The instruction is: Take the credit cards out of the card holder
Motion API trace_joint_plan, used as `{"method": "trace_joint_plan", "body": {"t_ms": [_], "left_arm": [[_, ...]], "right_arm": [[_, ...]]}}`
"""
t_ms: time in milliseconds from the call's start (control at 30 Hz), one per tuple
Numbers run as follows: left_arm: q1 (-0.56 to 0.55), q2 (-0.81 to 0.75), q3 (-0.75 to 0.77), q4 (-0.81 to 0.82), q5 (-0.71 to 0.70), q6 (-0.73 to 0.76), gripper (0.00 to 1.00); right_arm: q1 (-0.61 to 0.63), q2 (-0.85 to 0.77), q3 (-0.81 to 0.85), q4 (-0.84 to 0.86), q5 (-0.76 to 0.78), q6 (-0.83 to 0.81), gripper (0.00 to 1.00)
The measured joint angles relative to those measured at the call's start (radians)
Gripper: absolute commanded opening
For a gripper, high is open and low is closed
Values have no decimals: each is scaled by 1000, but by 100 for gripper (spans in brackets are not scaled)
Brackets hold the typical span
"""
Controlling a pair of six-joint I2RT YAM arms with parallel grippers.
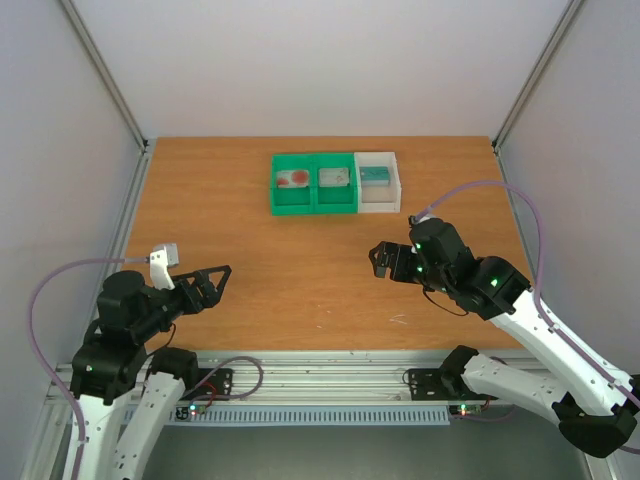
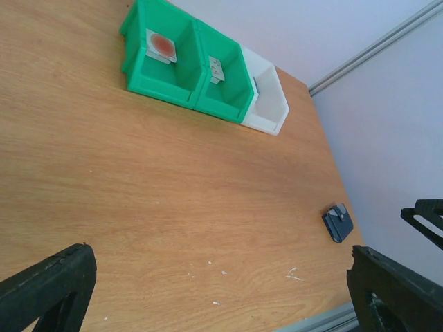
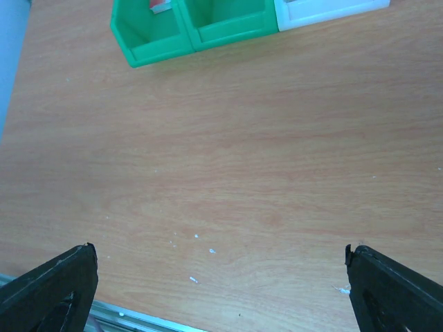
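Between pale walls [image 1: 300, 60], a wooden table [image 1: 300, 280] bears bins [image 1: 300, 207] apparently holding cards [image 1: 296, 179].

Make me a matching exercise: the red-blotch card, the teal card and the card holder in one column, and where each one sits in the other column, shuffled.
1. red-blotch card
2. teal card
3. card holder

A. in the white bin
B. flat on the table, apart from the bins
C. in the end green bin

Pairs: 1-C, 2-A, 3-B.

The wooden table [image 1: 300, 290] bears green bins [image 1: 312, 208], a white bin [image 1: 378, 207] and, nearer, the dark card holder [image 2: 338, 223]
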Motion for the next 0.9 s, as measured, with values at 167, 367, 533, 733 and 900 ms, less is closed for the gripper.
{"method": "trace_joint_plan", "body": {"t_ms": [167, 367, 533, 733, 900], "left_arm": [[0, -16, -4, 11, -2, -3, 99], [0, -23, -11, 13, -31, -23, 99], [1, 26, -13, 6, -50, -45, 99], [1, 98, -13, -9, -53, -63, 99], [1, 92, -13, -16, -53, -63, 99]], "right_arm": [[0, 0, 0, 0, 4, 1, 98], [0, 30, 6, -40, 73, 22, 99], [0, 168, 71, -109, 193, 23, 98], [-11, 331, 128, -154, 354, 5, 81], [-79, 436, 135, -177, 478, 9, 61]]}}
